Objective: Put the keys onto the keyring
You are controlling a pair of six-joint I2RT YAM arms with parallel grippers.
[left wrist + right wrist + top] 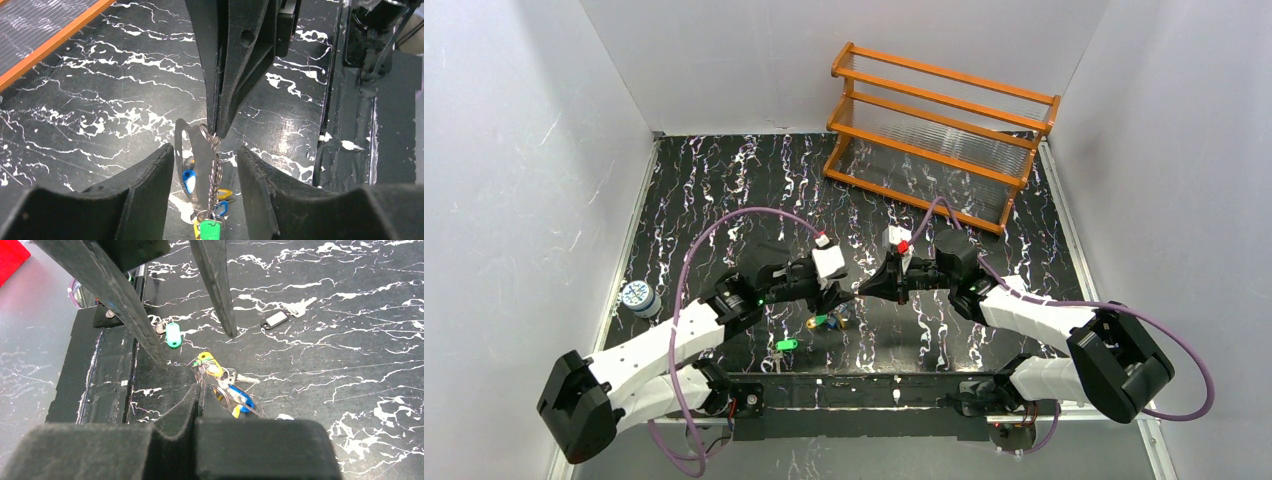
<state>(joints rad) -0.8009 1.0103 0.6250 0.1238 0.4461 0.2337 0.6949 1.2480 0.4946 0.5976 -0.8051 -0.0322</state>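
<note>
Nearest the arms' bases, a loose green key (172, 334) lies flat and on its own on the black marbled worktop (724, 190). Just past it, a bunch of keys (209, 360) with yellow, blue and green heads is threaded on the keyring (215, 170). The ring runs up from them into the right claw (197, 407), which is pinched tight on its upper end. I can't tell whether the bunch rests on the worktop or hangs just clear of it. The left claw (206, 152) faces it from the other side, jaws parted to a middling gap, with the keyring hanging between them and touching neither. A little farther in, a dark key (276, 319) lies apart from the bunch, its silver blade showing. By the left edge stands a small blue-and-white can (637, 297), and toward the far right corner an orange wooden rack (939, 135).
</note>
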